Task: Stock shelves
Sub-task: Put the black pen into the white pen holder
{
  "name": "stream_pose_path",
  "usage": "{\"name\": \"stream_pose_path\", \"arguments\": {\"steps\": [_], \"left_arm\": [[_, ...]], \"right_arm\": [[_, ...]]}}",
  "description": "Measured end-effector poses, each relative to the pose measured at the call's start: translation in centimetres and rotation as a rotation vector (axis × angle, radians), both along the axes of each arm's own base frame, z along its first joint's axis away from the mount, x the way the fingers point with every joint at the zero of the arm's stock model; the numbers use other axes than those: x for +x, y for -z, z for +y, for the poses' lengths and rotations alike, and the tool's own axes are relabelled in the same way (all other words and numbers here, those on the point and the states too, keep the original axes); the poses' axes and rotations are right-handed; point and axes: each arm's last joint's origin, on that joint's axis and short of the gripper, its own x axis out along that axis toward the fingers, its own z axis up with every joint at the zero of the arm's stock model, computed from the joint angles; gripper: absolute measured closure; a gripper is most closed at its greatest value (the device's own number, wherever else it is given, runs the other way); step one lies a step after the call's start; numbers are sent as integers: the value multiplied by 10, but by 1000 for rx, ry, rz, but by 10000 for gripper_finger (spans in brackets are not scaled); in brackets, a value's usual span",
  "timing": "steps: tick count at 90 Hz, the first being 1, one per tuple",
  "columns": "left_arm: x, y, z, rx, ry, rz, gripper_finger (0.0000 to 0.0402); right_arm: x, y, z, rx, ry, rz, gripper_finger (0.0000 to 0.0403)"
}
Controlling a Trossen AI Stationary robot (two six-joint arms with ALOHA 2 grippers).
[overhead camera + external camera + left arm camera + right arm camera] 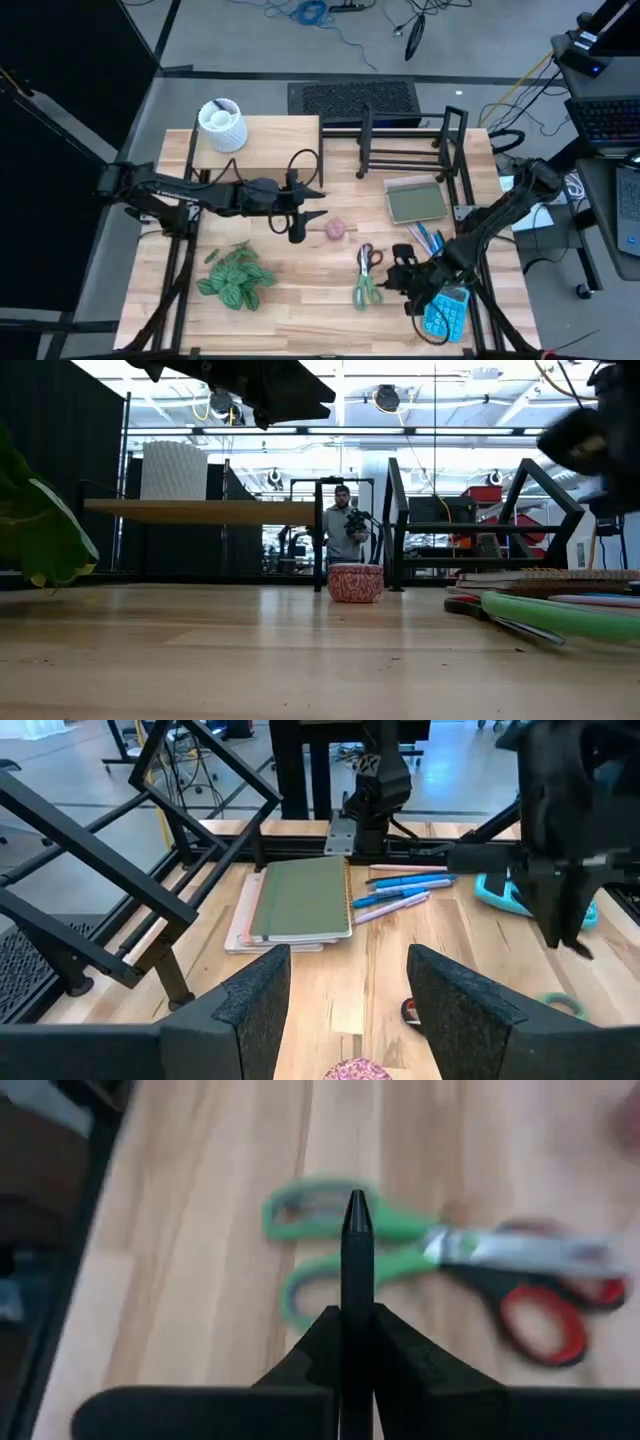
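Presently my right gripper (pixel 356 1342) is shut and empty, above the green scissors (pixel 366 290); my left gripper (pixel 345 1000) hangs wide open and empty over the pink pot (pixel 335 229); the pale-wood shelf (pixel 270 135) and black wire rack (pixel 405 150) stand side by side at the table's far edge.

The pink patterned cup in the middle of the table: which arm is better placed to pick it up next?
Probably the left. The left gripper is open just beside the pink cup, which shows between its fingers in its wrist view. The right gripper is farther away, shut on nothing.
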Motion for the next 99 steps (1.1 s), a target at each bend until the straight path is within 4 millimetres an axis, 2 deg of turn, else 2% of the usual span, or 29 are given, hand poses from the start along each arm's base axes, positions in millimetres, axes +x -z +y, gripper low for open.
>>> {"name": "stream_pose_path", "arguments": {"steps": [20,36,58,73,99], "left_arm": [[0,0,0,0,0,0,212],[0,0,0,-1,0,0,212],[14,2,-2,-17,49,-101,212],[25,12,-4,-24,81,-139,212],[35,21,-9,-36,169,-182,212]], "right_arm": [[5,-25,-24,-40,25,-140,387],[17,-39,-42,-73,40,-247,387],[39,-59,-69,-163,28,-462,387],[50,-73,-86,-162,-5,-604,387],[58,-92,-100,-228,4,-790,387]]}}
